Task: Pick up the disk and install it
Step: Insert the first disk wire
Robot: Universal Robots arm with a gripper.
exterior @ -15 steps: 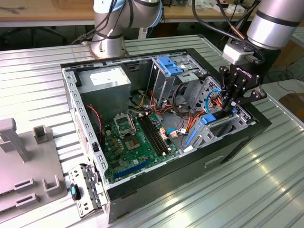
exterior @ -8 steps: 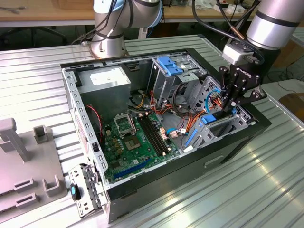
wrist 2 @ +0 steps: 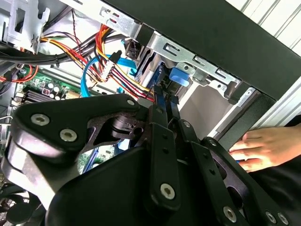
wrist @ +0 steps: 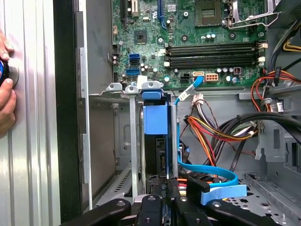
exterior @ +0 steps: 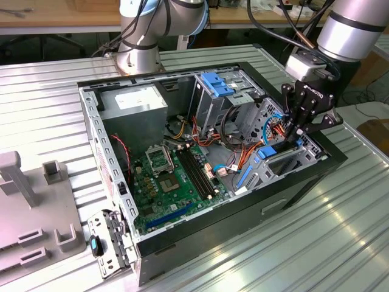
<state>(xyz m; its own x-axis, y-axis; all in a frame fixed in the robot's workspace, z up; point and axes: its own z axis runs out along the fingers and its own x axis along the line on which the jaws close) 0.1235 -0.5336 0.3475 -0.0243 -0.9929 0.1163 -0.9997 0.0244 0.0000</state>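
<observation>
- In the exterior view, an open black computer case (exterior: 304,176) is lying on its side on a ribbed metal table (exterior: 340,243), showing a green motherboard (exterior: 167,182), a boxy grey power supply (exterior: 134,106) and bundles of red, orange and yellow wires (exterior: 243,143).
- The silver arm is reaching down from the exterior view's right, and its black gripper (exterior: 295,141) is standing inside the drive cage (exterior: 285,161) at the case's right corner. A blue plastic bracket (exterior: 217,83) is sitting on top of another grey metal cage further back.
- A grey moulded fixture (exterior: 36,213) with upright posts is resting on the table at the exterior view's left.
- In the second wrist view, the gripper's (wrist 2: 165,96) slim black fingers (wrist 2: 158,101) are lying nearly together on a thin blue edge down in a slot of the stamped metal cage, beside a rounded blue plastic tab (wrist 2: 179,76). They seem to be pinching that edge, though the contact itself is not plainly showing.
- A person's hand (wrist 2: 261,148) is resting beyond the edge of the case in this view.
- In the first wrist view, the disk (wrist: 156,136) is standing on edge between two bare metal rails of the cage, its bright blue caddy end facing the camera and its dark body running down to the gripper (wrist: 165,181). A flat light-blue data cable (wrist: 207,172) is curling beside it.
- A hand (wrist: 5,89) is holding something blue against the ribbed table at that view's edge.
</observation>
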